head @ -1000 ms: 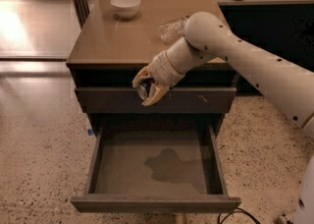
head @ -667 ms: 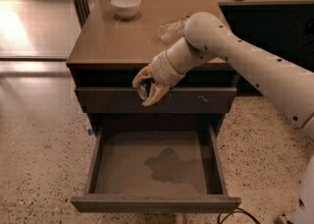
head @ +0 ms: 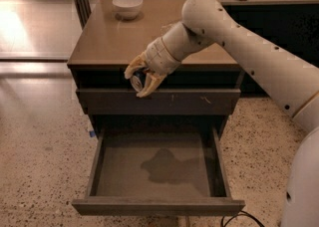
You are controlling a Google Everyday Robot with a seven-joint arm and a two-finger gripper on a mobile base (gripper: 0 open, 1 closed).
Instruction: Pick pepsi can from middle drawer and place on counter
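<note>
My gripper (head: 140,82) is shut on the pepsi can (head: 137,78), a small dark can with its silver end showing between the pale fingers. It hangs in front of the cabinet, just below the front edge of the counter (head: 114,37) and above the closed scuffed drawer front (head: 199,102). The middle drawer (head: 154,206) is pulled fully open below, and only the arm's shadow lies on its grey floor.
A white bowl (head: 127,6) stands at the back left of the counter. A clear plastic bottle (head: 169,24) lies on the counter, mostly hidden behind my arm. Speckled floor lies on both sides of the cabinet. A black cable (head: 239,218) lies at the bottom right.
My gripper has moved slightly up and to the left with the can in it, closer to the counter's front edge. The drawer has not moved.
</note>
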